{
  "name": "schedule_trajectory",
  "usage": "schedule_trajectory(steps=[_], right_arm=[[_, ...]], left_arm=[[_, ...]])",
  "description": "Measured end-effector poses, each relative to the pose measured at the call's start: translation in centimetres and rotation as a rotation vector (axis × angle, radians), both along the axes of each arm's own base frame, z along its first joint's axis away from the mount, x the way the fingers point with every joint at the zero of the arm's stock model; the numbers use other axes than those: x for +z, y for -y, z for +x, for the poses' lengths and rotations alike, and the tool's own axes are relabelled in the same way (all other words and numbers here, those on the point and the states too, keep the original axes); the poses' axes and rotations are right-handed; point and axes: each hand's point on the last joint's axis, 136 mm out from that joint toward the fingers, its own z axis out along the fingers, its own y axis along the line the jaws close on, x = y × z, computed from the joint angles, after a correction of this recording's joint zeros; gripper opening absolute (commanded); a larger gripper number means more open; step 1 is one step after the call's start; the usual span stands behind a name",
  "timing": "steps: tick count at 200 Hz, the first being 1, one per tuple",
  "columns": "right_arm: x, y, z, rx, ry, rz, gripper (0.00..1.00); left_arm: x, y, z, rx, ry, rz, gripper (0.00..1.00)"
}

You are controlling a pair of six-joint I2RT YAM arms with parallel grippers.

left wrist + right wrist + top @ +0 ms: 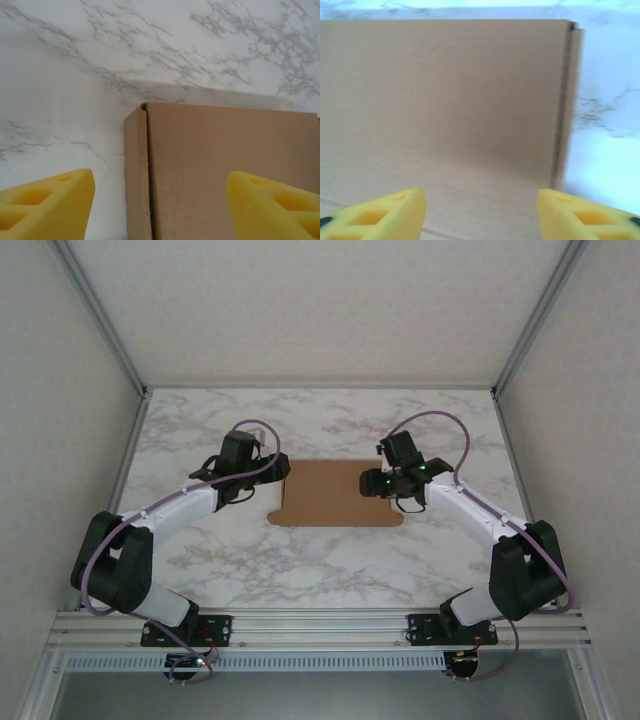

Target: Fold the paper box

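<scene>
The paper box is a brown cardboard piece lying in the middle of the marble table. My left gripper hovers at its left edge and my right gripper at its right edge. In the left wrist view the box shows a narrow side flap standing along its left edge, and my left gripper is open, its yellow fingertips straddling that edge with nothing pinched. In the right wrist view a raised brown panel of the box faces the camera, and my right gripper is open in front of it.
The marble tabletop stretches all around the box. Metal frame posts and pale walls close in the sides and back. A rail with both arm bases runs along the near edge.
</scene>
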Motion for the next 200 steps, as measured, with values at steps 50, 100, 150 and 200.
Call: schedule_trajectory(steps=[50, 100, 150, 200], right_arm=[[-2.2, 3.6, 0.5, -0.133, -0.061, 0.045, 0.62], [-3.1, 3.2, 1.6, -0.148, -0.08, 0.11, 0.62], [-4.4, 3.1, 2.0, -0.157, -0.11, 0.132, 0.53], [-5.9, 2.5, 2.0, -0.155, -0.138, 0.158, 0.4]], left_arm=[[-2.5, 1.5, -0.7, -0.07, -0.079, -0.041, 0.66], [-5.5, 1.9, -1.4, -0.096, -0.159, -0.042, 0.62], [-6.5, 1.9, -1.5, -0.096, -0.183, -0.035, 0.57], [-7.4, 2.3, -1.4, -0.106, -0.198, -0.047, 0.5]])
